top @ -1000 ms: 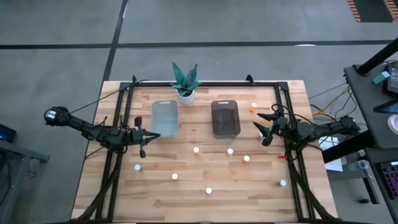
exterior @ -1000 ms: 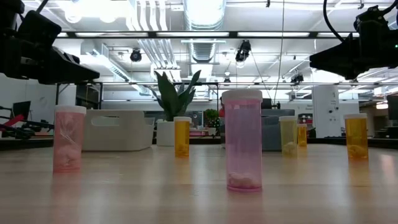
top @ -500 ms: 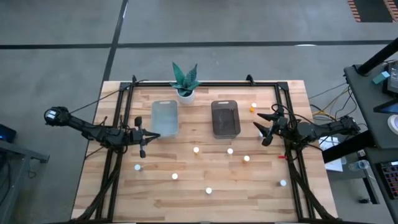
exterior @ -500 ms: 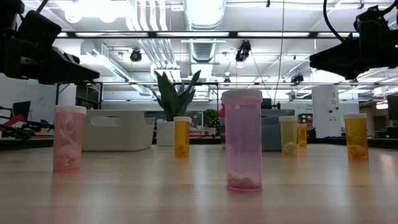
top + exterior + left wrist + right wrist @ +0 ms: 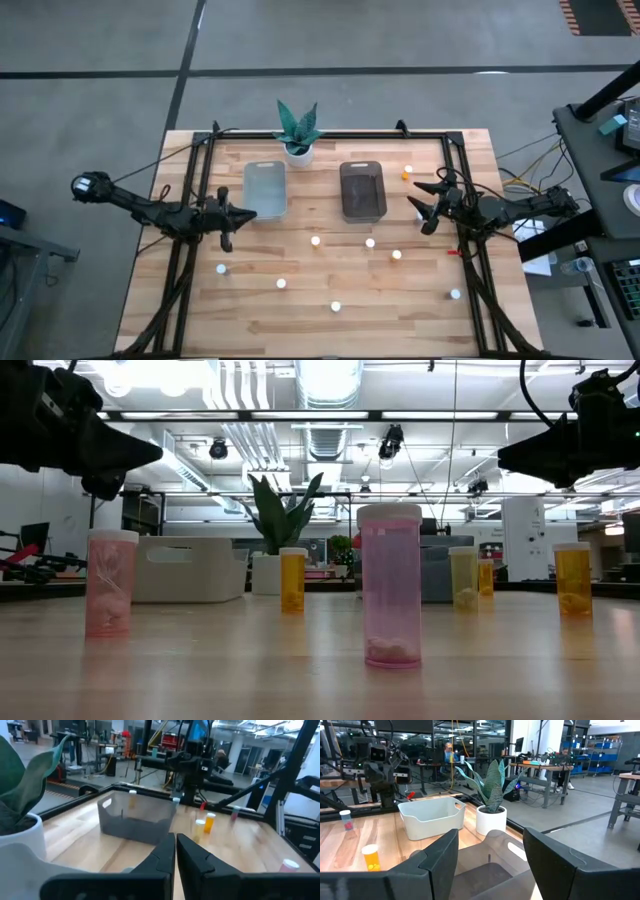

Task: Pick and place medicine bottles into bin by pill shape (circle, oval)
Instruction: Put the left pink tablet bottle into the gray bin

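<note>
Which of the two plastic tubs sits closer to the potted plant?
The pale clear plastic tub; its far end sits just beside the white-potted green plant, while the dark smoky grey tub lies farther right.

You see a pale wood-grain counter (image 5: 300,300) framed in black rails. Both arms are dark, nearly black, and so is each end effector: the left end effector (image 5: 243,214) and the right end effector (image 5: 418,205). Beside the left one sits the pale, milky clear tub (image 5: 265,189); beside the right one, the smoky grey tub (image 5: 362,190). The white-capped bottles look pink (image 5: 391,586) or amber (image 5: 292,579). The plant (image 5: 298,124) has green leaves in a white pot.
</note>
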### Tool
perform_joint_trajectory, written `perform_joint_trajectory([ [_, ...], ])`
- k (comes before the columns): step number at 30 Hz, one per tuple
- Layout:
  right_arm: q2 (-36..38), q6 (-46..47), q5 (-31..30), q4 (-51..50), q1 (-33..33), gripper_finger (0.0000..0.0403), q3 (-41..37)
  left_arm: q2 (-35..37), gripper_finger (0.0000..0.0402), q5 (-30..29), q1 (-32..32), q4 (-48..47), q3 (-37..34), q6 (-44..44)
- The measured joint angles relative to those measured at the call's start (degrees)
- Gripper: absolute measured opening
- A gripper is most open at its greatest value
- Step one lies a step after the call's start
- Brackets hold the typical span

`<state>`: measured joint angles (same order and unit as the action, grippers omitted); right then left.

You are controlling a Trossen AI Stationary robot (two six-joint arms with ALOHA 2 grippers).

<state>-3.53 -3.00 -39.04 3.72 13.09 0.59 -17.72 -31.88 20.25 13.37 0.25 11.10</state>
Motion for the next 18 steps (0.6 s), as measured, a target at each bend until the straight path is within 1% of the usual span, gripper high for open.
perform_joint_trajectory([
  [5, 0.0, 0.0, 0.0, 0.1, 0.0, 0.0215, 0.0, 0.0, 0.0, 0.0, 0.0, 1.3, 0.0, 0.6],
  [8, 0.0, 0.0, 0.0, 0.7, 0.0, 0.0215, 0.0, -0.2, 0.0, 0.0, 0.0, 6.6, 0.0, 0.9],
  [12, 0.0, 0.0, -0.1, 1.3, 0.0, 0.0215, 0.0, -0.2, 0.0, 0.0, 0.0, 14.1, 0.0, 7.4],
  [14, 0.0, 0.0, -0.1, 1.3, 0.0, 0.0215, 0.0, 0.0, 0.0, 0.0, 0.0, 17.1, 0.0, 7.8],
  [18, 0.0, 0.0, 0.0, 1.3, 0.0, 0.0215, 0.0, 0.2, 0.0, 0.0, 0.0, 19.3, 0.0, 8.1],
])
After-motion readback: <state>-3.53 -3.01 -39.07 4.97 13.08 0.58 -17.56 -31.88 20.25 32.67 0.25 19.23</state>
